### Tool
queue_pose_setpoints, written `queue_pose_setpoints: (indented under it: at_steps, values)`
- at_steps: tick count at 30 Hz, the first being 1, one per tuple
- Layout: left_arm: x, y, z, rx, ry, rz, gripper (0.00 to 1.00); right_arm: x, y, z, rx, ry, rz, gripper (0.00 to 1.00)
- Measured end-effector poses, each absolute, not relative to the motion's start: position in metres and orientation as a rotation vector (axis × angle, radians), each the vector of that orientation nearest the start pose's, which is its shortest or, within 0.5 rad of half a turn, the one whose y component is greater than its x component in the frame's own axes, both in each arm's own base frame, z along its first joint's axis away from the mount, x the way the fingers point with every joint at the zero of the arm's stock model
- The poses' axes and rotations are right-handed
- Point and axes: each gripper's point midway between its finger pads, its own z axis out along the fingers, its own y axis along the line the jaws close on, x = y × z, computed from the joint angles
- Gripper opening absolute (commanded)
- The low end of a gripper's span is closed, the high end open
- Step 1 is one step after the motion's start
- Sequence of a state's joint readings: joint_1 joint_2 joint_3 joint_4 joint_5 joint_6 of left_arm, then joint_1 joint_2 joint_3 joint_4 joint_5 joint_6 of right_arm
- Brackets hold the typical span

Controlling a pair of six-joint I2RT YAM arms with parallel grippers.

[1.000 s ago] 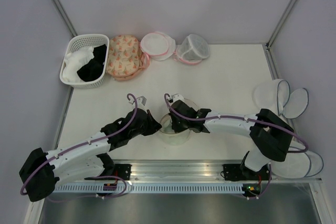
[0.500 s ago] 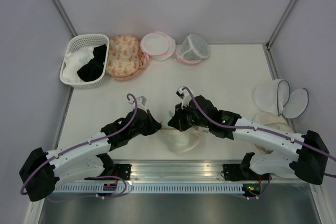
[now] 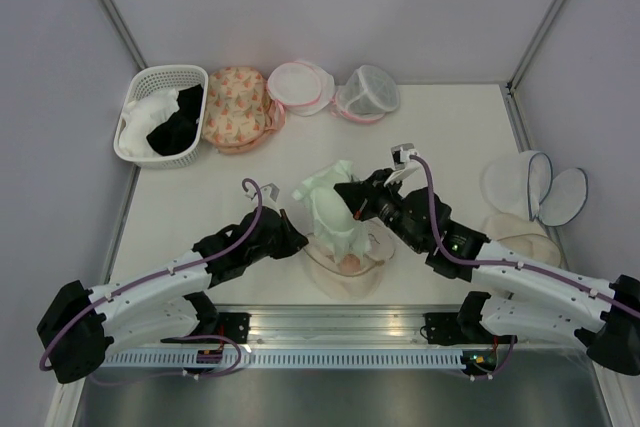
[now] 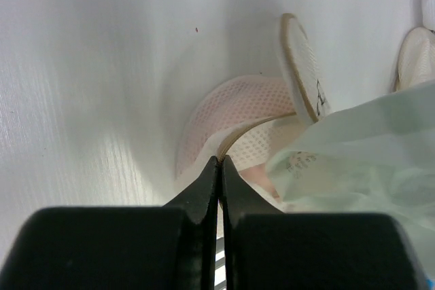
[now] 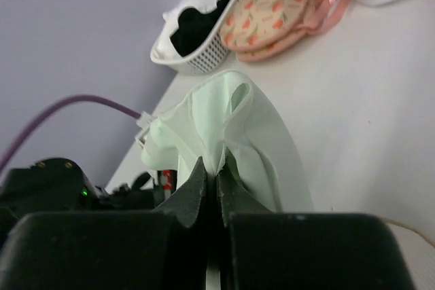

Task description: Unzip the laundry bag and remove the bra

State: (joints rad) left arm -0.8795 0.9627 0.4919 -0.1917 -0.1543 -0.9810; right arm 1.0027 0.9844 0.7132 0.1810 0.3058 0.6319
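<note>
Laundry bag [image 4: 228, 110] rim in L claw [image 4: 219, 159]

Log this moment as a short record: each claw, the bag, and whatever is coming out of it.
left claw: shut, pinching the beige rim of the laundry bag
right claw: shut on a pale green garment
laundry bag: unzipped, mouth open, lying on the table between the arms
pale green garment: raised above the bag, lower end at the opening
inside bag: something pink shows; cannot tell what it is
</note>
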Motion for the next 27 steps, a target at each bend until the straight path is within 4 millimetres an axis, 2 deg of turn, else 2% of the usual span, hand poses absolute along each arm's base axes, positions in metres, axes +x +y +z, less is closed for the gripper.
queue_pose_setpoints:
  at_steps: [3,5,8,9,12,13,16,19,23,27]
  values:
    - [0.186,-0.235,0.099,-0.209,2.349,-0.815,0.02,0.23,0.296,0.296,-0.034,1.673,1.003,0.0]
    - [0.186,-0.236,0.101,-0.211,2.345,-0.821,0.02,0.23,0.293,0.305,-0.015,1.644,1.01,0.0]
    - [0.186,-0.236,0.107,-0.211,2.327,-0.838,0.38,0.23,0.286,0.311,-0.007,1.633,0.993,0.0]
    - [0.186,-0.236,0.111,-0.21,2.314,-0.85,0.64,0.23,0.284,0.311,-0.015,1.64,0.978,0.0]
    - [0.186,-0.237,0.13,-0.183,2.247,-0.908,0.92,0.227,0.279,0.315,-0.056,1.663,0.936,0.0]
    - [0.187,-0.238,0.141,-0.169,2.206,-0.937,0.97,0.226,0.278,0.317,-0.073,1.67,0.925,0.01]
    - [0.187,-0.238,0.183,-0.088,2.041,-1.026,1.0,0.218,0.274,0.32,-0.14,1.688,0.907,0.0]
    - [0.185,-0.238,0.213,0.023,1.925,-1.053,1.0,0.209,0.27,0.321,-0.208,1.709,0.896,0.0]
    - [0.179,-0.249,0.241,0.193,1.824,-1.092,1.0,0.199,0.273,0.333,-0.298,1.72,0.907,0.0]
    - [0.168,-0.258,0.258,0.35,1.726,-1.135,1.0,0.189,0.28,0.342,-0.378,1.722,0.945,0.0]
